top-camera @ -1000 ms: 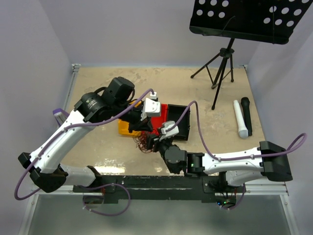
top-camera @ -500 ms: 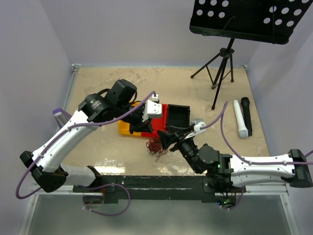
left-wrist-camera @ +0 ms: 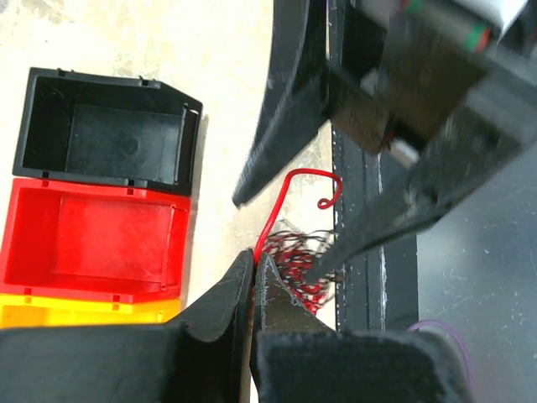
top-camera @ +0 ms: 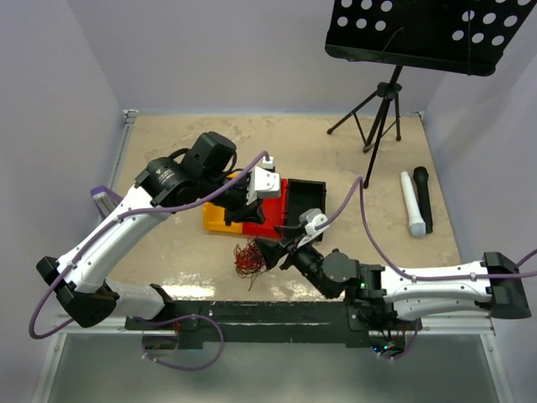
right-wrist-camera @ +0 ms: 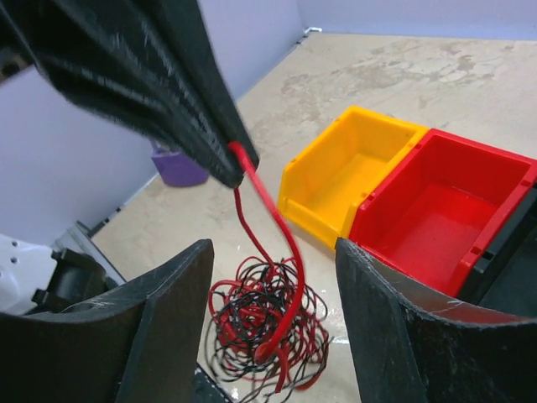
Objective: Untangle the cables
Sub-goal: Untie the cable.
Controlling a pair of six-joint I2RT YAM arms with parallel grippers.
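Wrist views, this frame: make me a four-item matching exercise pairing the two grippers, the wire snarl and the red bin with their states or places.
Things
1. left gripper
2. right gripper
3. snarl of thin red and black wires
4. red plastic bin

States or places
A. empty, between the yellow plastic bin and the black plastic bin
B. open, pointed at the snarl
C. shut, pinching one red strand
D. hanging in the air above the beige table, near its front edge

Pairs: 1-C; 2-B; 3-D; 4-A
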